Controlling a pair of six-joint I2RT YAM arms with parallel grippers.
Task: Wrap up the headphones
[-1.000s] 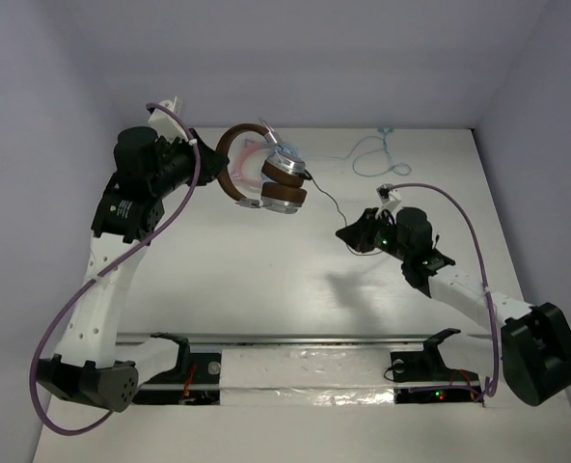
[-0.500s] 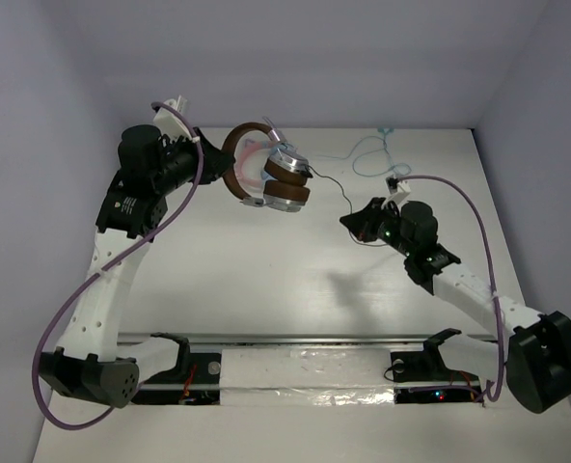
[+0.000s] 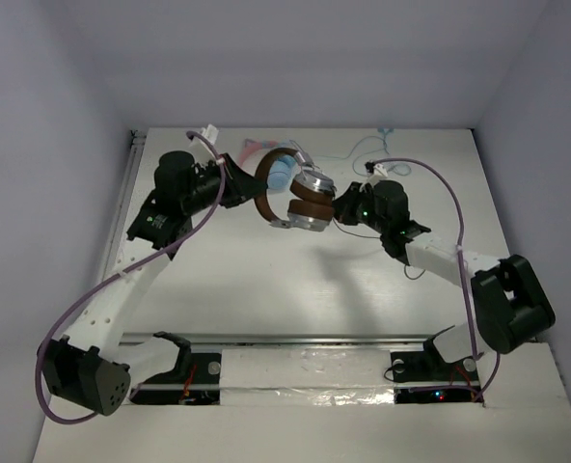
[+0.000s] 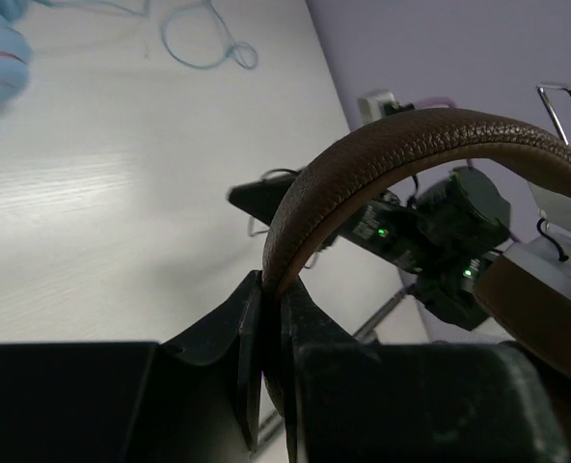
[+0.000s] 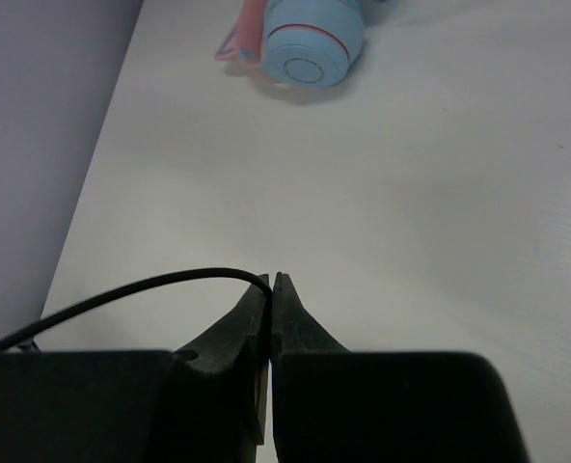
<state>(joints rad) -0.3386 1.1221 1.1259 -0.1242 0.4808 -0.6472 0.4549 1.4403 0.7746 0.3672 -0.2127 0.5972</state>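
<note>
Okay, lavender walls (image 3: pixel 44 193) box in the white tabletop (image 3: pixel 266 289) on left, far and right sides. The near-middle stretch of tabletop between my two arms is bare, with open room there. The far strip is crowded. My left arm (image 3: pixel 122 280) runs up the left side, and my right arm (image 3: pixel 440 260) angles in from the right; both meet at far centre.

The headphones (image 3: pixel 300 198) hang there, lifted off the tabletop between the two wrists, cups toward the right arm. The left pincer (image 4: pixel 269 289) is clamped on the brown headband (image 4: pixel 411 145) at its middle, fingers tight either side of the leather.

Pink cat-ear headphones (image 5: pixel 305 43) lie on the tabletop just behind the held pair, near the far wall, blue cup facing up. A pale blue cable (image 3: pixel 367 149) is looped on the tabletop at far right, close to my right wrist.

The right pincer (image 5: pixel 270 285) is closed, pinching the thin black cable (image 5: pixel 141 287) at the fingertips; the cable arcs away to the left of that view. Can't trace its full run from the top view.
</note>
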